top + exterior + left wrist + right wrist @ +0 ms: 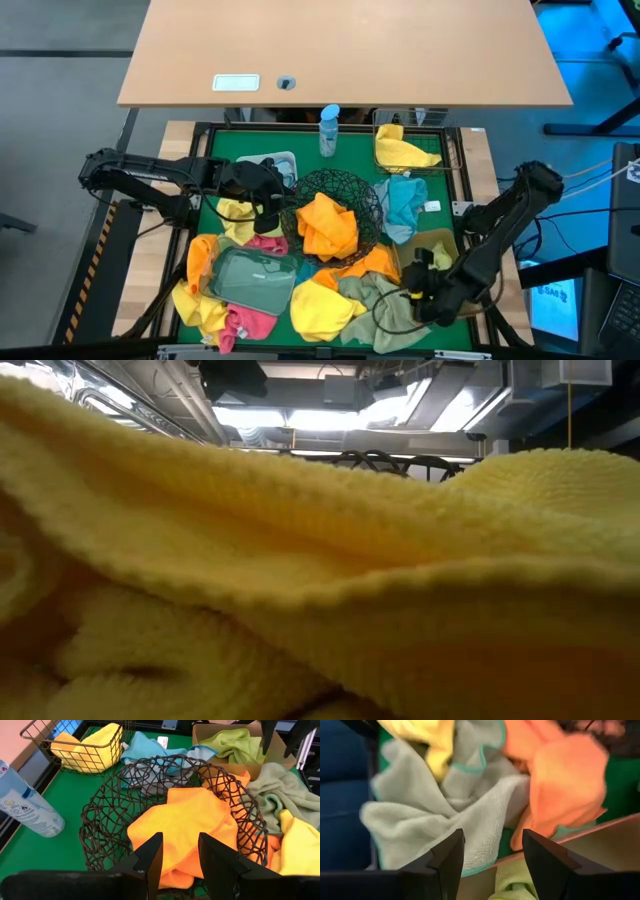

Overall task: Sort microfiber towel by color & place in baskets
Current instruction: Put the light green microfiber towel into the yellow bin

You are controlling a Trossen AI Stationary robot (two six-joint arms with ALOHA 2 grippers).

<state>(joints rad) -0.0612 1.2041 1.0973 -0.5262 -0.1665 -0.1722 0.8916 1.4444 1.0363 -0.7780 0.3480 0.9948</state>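
Yellow microfiber towel (320, 590) lies right against the low camera, filling nearly all of that view, with only the wire-mesh bowl's dark rim, ceiling lights and ducts above it.

Left gripper (179, 862) hangs over the near-left rim of the round black wire-mesh bowl (107, 815), fingers parted and pinching nothing; an orange towel (185, 820) lies in the bowl just ahead of them. Right gripper (492, 855) hovers at the near right, over the edge of the tan rectangular bin (600, 840), jaws spread and empty, above a grey-green towel (445, 820).

Outward, the square wire basket (410, 150) at the far right holds a yellow towel, the white rectangular tub (272, 162) stands far left, and the clear plastic tray (250, 278) rests near left on loose towels. A blue-capped bottle (329, 130) stands at the far edge; its label is unreadable. The mat is green (350, 155), with a wooden desk (340, 50) beyond.
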